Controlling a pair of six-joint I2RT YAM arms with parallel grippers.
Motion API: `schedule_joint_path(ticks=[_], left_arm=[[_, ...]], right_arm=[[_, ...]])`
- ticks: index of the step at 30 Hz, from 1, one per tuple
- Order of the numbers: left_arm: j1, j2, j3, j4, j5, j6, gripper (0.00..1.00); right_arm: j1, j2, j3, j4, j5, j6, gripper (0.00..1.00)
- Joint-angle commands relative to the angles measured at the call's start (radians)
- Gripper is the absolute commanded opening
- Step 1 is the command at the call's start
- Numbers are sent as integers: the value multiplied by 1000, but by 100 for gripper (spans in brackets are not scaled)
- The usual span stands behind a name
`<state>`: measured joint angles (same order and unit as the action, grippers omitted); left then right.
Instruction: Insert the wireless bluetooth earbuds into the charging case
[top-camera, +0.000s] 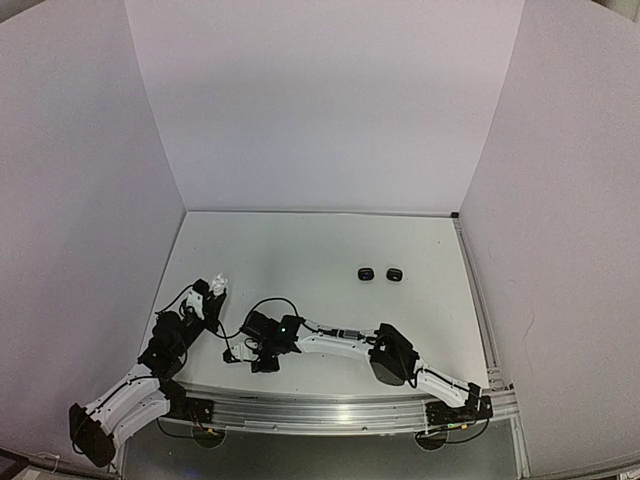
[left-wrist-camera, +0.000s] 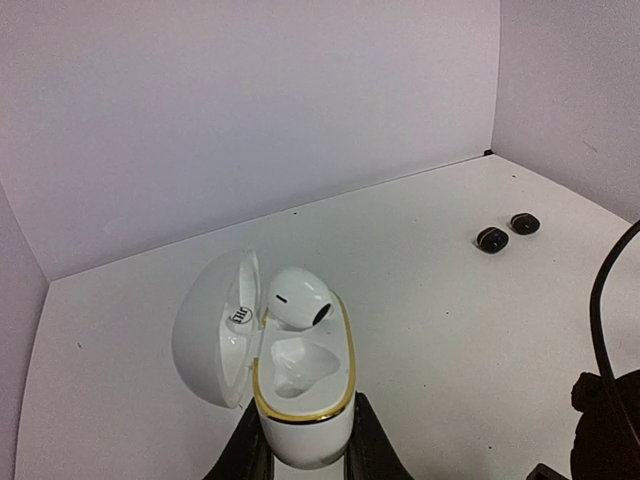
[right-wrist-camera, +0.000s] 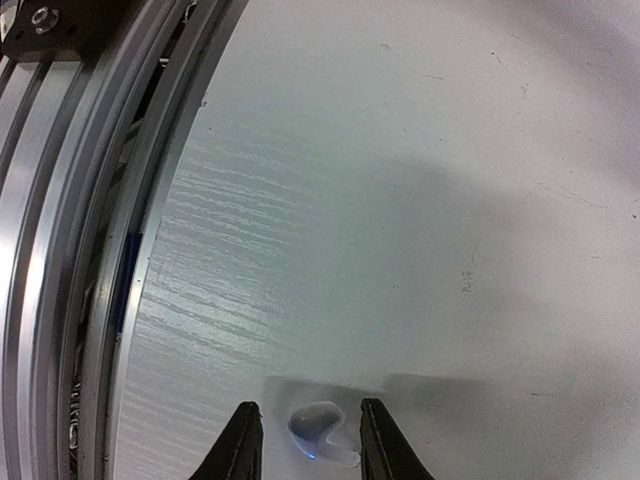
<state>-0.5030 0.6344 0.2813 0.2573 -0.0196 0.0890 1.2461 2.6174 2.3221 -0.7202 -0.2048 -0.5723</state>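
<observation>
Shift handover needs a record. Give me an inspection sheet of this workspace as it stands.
Surface: white table, faint scuffs.
Job's things: open white charging case, one white earbud seated, other slot empty; second white earbud on the table; two small black cases farther back.
Clutter: nothing seen.
Grippers: left gripper shut on the case; right gripper open, straddling the second white earbud.
Cables: black cable looped between the arms.
Surroundings: white walls; metal rail at near edge.
</observation>
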Motion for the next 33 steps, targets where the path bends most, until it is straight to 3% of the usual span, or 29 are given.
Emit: schedule_joint_path(ticks=[1, 21, 31, 33], left_arm=[[9, -10, 40, 143, -9, 7, 0], [9, 19, 52, 100, 61, 15, 0], [9, 19, 47, 100, 59, 21, 0], [9, 19, 48, 100, 57, 25, 0]], right_arm=[[40, 64, -41, -128, 32, -65, 29], [39, 97, -4, -128, 39, -68, 23], [39, 88, 30, -125, 51, -7, 0], [33, 76, 71, -123, 45, 51, 0]])
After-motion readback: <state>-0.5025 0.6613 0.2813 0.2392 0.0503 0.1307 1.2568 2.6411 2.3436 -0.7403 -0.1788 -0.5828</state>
